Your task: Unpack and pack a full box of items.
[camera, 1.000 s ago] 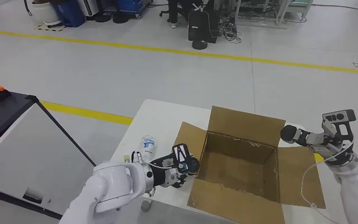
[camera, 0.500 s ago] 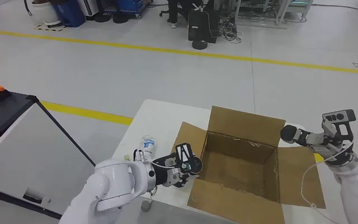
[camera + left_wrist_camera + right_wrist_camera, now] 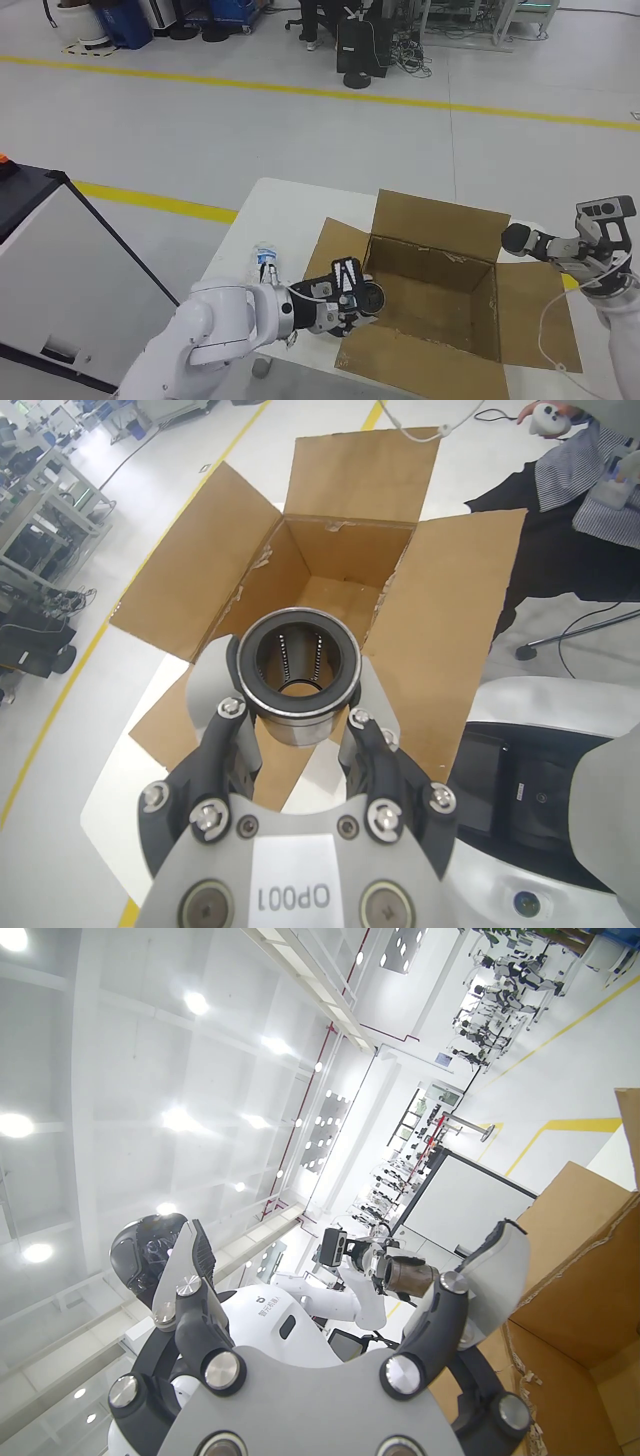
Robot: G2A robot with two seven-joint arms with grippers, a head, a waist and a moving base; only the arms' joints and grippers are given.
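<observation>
An open cardboard box (image 3: pixel 430 262) stands on the white table (image 3: pixel 285 205) with its four flaps spread; its bare bottom (image 3: pixel 334 592) shows in the left wrist view. My left gripper (image 3: pixel 362 296) hovers at the box's near left edge, shut on a hollow metal cylinder (image 3: pixel 299 677) with a dark rubber rim. That cylinder (image 3: pixel 405 1275) also shows far off in the right wrist view. My right gripper (image 3: pixel 345 1258) is open and holds nothing, raised by the box's right flap (image 3: pixel 545 310) and facing across the table; the box wall (image 3: pixel 575 1278) lies beside it.
A small white bottle with a blue label (image 3: pixel 264 256) lies on the table left of the box. A black frame with a white panel (image 3: pixel 50 260) stands left of the table. A seated person (image 3: pixel 560 520) is beyond the box's far flap.
My left gripper has carried the metal cylinder to the right, from over the box's left flap to over the box's left edge. The right arm has not moved.
</observation>
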